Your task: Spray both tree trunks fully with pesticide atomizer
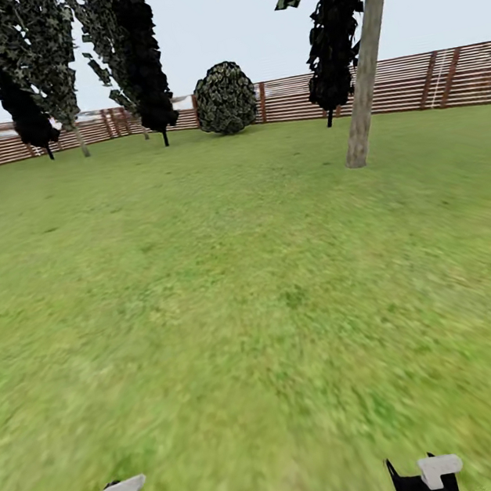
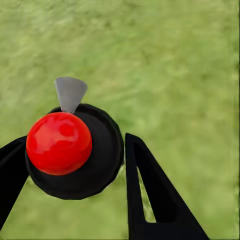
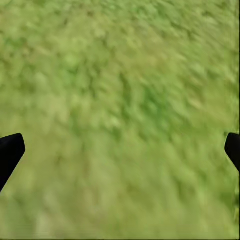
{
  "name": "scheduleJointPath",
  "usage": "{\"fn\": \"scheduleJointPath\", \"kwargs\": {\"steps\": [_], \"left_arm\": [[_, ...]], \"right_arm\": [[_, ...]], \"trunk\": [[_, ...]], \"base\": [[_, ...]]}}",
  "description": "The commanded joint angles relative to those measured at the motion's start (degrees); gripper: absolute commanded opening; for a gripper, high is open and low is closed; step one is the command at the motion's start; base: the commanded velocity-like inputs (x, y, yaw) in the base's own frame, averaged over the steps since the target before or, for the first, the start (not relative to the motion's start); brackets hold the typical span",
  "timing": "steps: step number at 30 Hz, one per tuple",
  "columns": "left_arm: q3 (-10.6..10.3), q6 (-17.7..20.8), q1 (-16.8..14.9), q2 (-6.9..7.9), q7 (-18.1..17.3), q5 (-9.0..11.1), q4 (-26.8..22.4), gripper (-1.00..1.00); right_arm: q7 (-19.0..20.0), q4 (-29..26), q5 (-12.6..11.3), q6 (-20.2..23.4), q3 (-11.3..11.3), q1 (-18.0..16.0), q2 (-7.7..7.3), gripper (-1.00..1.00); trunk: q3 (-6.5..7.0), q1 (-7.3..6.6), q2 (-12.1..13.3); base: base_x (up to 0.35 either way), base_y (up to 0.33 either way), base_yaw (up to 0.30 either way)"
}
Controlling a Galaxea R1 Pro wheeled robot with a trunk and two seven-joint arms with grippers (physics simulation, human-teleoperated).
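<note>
The left claw is closed around one pesticide atomizer, red cap and grey nozzle between its fingers; the right claw is spread wide and empty above the floor. One thick leaning tree trunk stands well apart, ahead on the right. Risk: spraying from this range would likely miss the trunk, and a loose grip could drop the atomizer.

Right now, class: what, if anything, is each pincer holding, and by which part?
The left pincer grips the pesticide atomizer around its round black body, just below the red cap. The right pincer is open, holding nothing.
</note>
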Motion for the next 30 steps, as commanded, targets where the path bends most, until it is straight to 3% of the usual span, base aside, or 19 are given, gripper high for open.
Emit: {"fn": "scheduleJointPath", "kwargs": {"steps": [1,30], "left_arm": [[0.0,0.0,0.0,0.00,0.0,0.0,0.0,-1.00],[0.0,0.0,0.0,0.09,0.0,0.0,0.0,-1.00]], "right_arm": [[0.0,0.0,0.0,0.0,0.0,0.0,0.00,1.00],[0.0,0.1,0.1,0.0,0.1,0.0,0.00,1.00]], "trunk": [[-0.02,0.00,0.0],[-0.66,0.00,0.0]], "base": [[0.205,-0.219,-0.300],[0.205,-0.219,-0.300]]}}
